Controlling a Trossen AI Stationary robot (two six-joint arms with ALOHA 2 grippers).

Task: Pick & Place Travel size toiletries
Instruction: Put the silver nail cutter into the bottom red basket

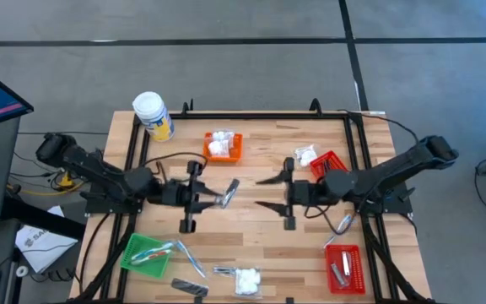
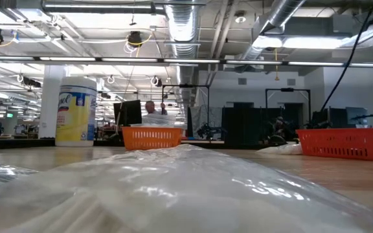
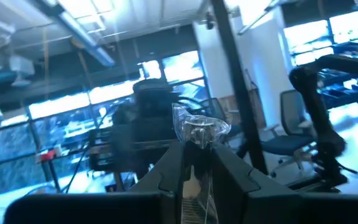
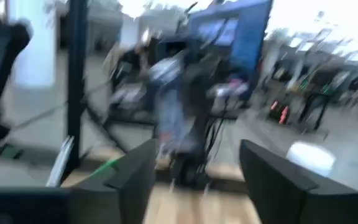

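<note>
The left gripper (image 1: 213,197), mid-table, pinches a light, crinkly, slippery stick (image 1: 227,193) by one end; the right gripper (image 1: 270,192) gapes empty.

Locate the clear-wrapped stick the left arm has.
High view, table centre: the clear-wrapped stick is pinched in the left gripper, facing the open right gripper.

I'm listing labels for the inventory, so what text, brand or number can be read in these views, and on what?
Nothing can be read with certainty.
Jar: yellow label with a slanted blue brand word, too blurred to read.
Same jar seen from above: label print too small.
White sheet on the floor left of the table: dark logo, too small.
Clear packet in the left hand: no legible print.
</note>
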